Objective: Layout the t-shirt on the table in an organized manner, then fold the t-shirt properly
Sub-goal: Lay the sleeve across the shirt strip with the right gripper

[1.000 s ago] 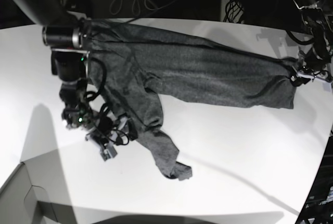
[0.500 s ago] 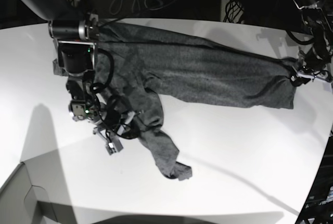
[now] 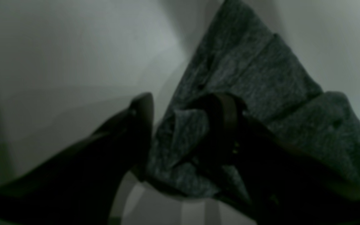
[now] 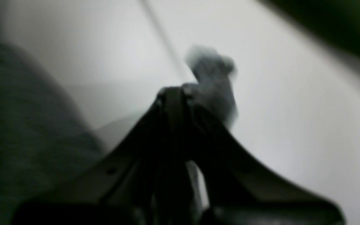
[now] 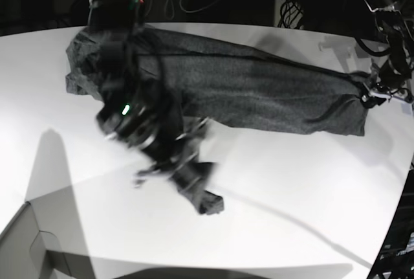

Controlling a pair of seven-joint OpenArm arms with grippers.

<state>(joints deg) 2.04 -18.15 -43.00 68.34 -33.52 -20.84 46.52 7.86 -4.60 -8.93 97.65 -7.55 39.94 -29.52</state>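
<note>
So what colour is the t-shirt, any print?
Dark heathered charcoal t-shirt, no print visible; clearest in the base view.

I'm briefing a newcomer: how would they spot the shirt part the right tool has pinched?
On the large white table, find the dark charcoal knit t-shirt. From its left end a narrow strip trails toward the near edge. Unlike the spread body, it ends in a bunched tip.

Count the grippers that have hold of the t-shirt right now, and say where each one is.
1. The left gripper is part open around the t-shirt, not pinching it, at its end by the table edge; the right gripper is shut on the dangling tip nearer the front.
</note>
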